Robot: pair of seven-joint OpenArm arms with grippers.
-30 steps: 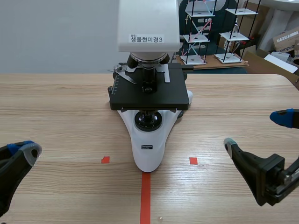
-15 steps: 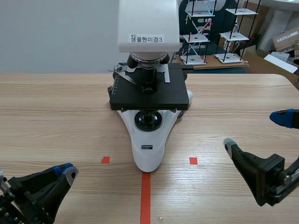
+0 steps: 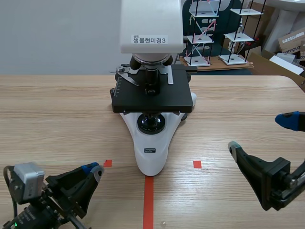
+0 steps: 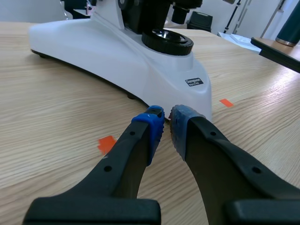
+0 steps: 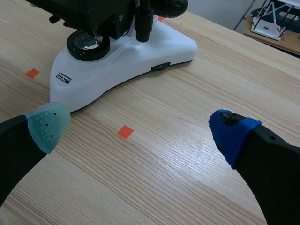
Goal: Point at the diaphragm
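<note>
A white microscope (image 3: 151, 148) with a black stage (image 3: 152, 98) stands mid-table, its base pointing at me. Under the stage, the dark condenser and diaphragm part (image 3: 151, 114) sits just above the round black lamp lens (image 3: 151, 124). My left gripper (image 3: 96, 170) is low at the front left, shut on nothing. In the left wrist view its pads meet (image 4: 166, 124) a little short of the base's white nose (image 4: 187, 89), with the lamp lens (image 4: 167, 41) farther ahead. At the right, my right gripper (image 3: 261, 134) is open and holds nothing, with the microscope base (image 5: 117, 65) ahead of it.
Orange-red tape marks (image 3: 148, 200) lie on the wooden table in front of the microscope. Shelf models (image 3: 209, 33) and cardboard boxes (image 3: 291, 40) stand beyond the table's far right edge.
My left gripper has travelled right along the table's front, from the far left edge to just left of the microscope's base. The right arm has not moved.
</note>
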